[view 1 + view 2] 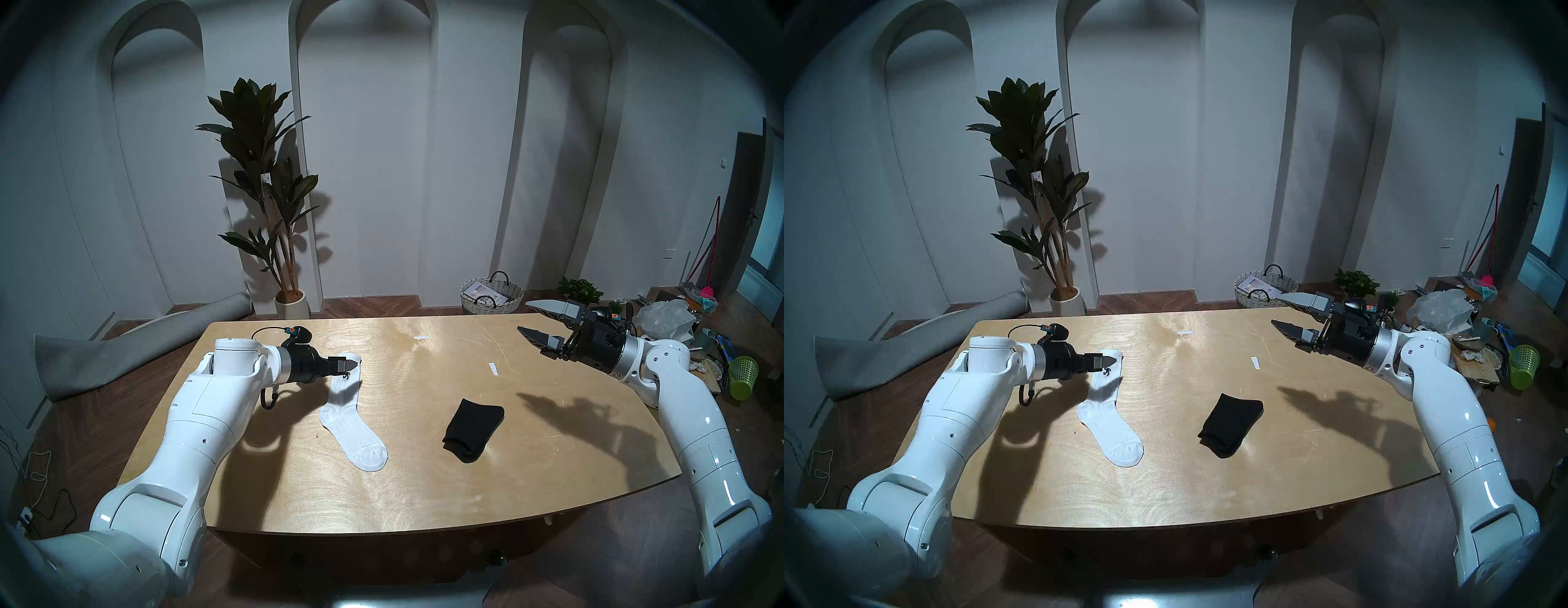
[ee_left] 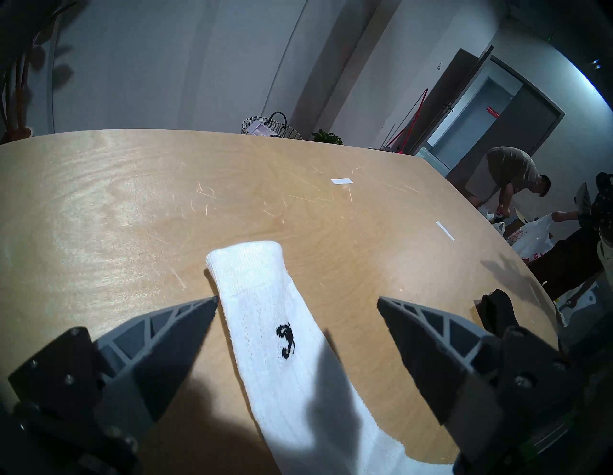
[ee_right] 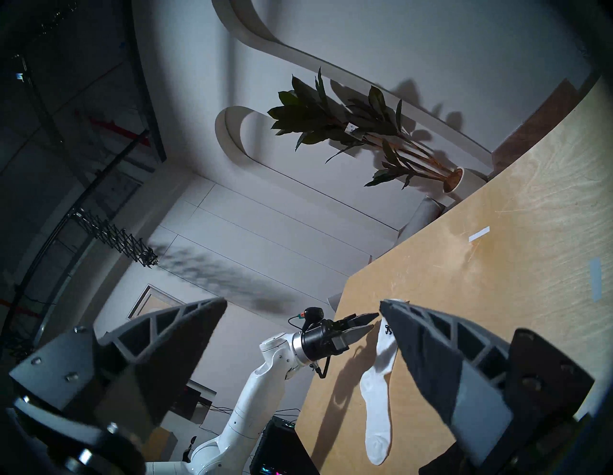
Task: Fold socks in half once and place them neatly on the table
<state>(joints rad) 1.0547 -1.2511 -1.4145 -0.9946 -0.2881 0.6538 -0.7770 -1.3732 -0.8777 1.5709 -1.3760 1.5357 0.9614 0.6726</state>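
Observation:
A ribbed white sock (image 1: pixel 350 418) (image 1: pixel 1108 422) lies flat at full length on the plywood table (image 1: pixel 424 488), cuff far, toe near. My left gripper (image 1: pixel 350 365) (image 1: pixel 1108 361) is open and low over the cuff. In the left wrist view the left gripper (image 2: pixel 297 299) has a finger on each side of the white sock (image 2: pixel 265 331), near its black logo. A black sock (image 1: pixel 473 429) (image 1: pixel 1231 424) (image 2: pixel 497 308) lies folded right of centre. My right gripper (image 1: pixel 526 316) (image 1: pixel 1278 311) (image 3: pixel 302 301) is open and empty, raised above the table's far right.
Two white tape strips (image 1: pixel 421 337) (image 1: pixel 492 368) are stuck on the far half of the table. Behind it stand a woven basket (image 1: pixel 491 295) and a potted plant (image 1: pixel 288 297). A rolled carpet (image 1: pixel 127 352) lies left; a green bin (image 1: pixel 742 375) and clutter right. A person (image 2: pixel 517 172) bends over there.

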